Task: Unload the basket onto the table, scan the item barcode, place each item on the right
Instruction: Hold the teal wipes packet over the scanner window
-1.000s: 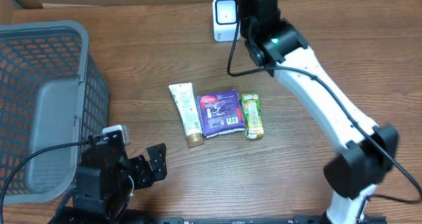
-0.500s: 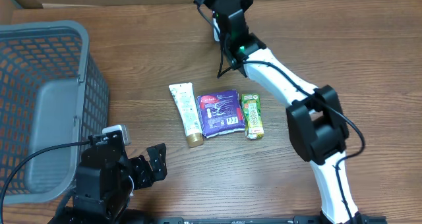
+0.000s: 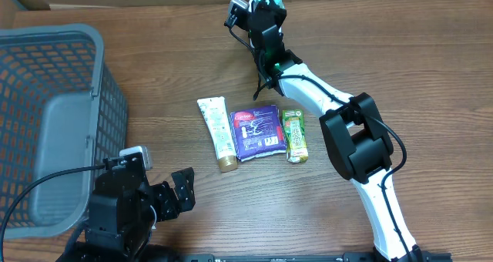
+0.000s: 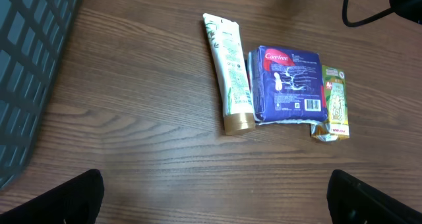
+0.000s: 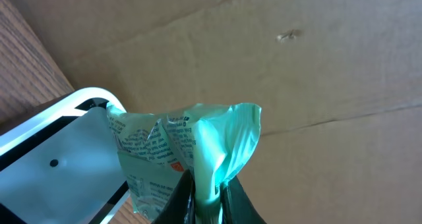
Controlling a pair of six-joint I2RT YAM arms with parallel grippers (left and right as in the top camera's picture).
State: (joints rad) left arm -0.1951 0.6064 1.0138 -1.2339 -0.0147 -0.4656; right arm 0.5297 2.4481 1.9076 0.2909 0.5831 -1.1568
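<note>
Up at the far edge of the worktop (image 3: 431,54), holding a crumpled green packet (image 5: 188,151) off the surface in the right gripper (image 5: 206,196), pinching its twisted end between fingers (image 5: 181,199) squeezed almost fully together. Hanging the packet just beside the white scanner (image 5: 59,165), overlapping its top corner in the right wrist view; not telling from these views whether touching or apart. Showing plain brown cardboard (image 5: 283,59) behind both. Reaching there with the right arm (image 3: 362,139) stretched from the front edge across the worktop. Showing, near the middle of the worktop and well apart from the packet, three things lying side by side: a white tube (image 3: 216,133) with its gold cap pointing toward the front edge, a purple pack (image 3: 258,132) just beside it, and a small green carton (image 3: 293,136) touching the pack's right side. Showing a grey basket (image 3: 54,46) standing along the left edge. Resting the left gripper (image 4: 214,201) near the front edge, just beside the basket, spreading its fingers (image 4: 66,197) wide apart and holding nothing.
</note>
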